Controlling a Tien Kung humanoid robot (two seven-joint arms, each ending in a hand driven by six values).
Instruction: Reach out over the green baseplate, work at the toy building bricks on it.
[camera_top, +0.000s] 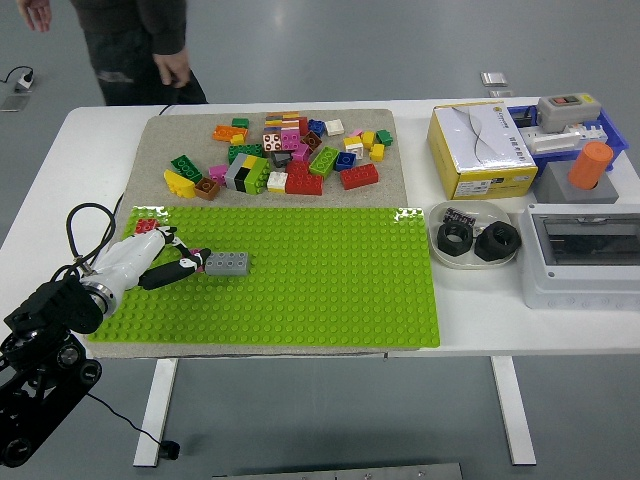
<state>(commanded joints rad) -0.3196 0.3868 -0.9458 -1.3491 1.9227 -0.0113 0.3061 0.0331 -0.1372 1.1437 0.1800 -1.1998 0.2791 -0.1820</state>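
While lying over the left end of the green baseplate (300, 290), the left hand (165, 262) is pointing its dark fingers (172, 271) — narrowly parted, gripping nothing — at a pink brick (197, 259) that is touching a grey brick (227, 263). Loose bricks (285, 155) are sitting heaped on the beige mat (155, 135) — beyond the baseplate.

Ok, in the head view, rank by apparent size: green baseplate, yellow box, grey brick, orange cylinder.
1. green baseplate
2. yellow box
3. and 4. grey brick and orange cylinder look alike in size; I can't rank them.
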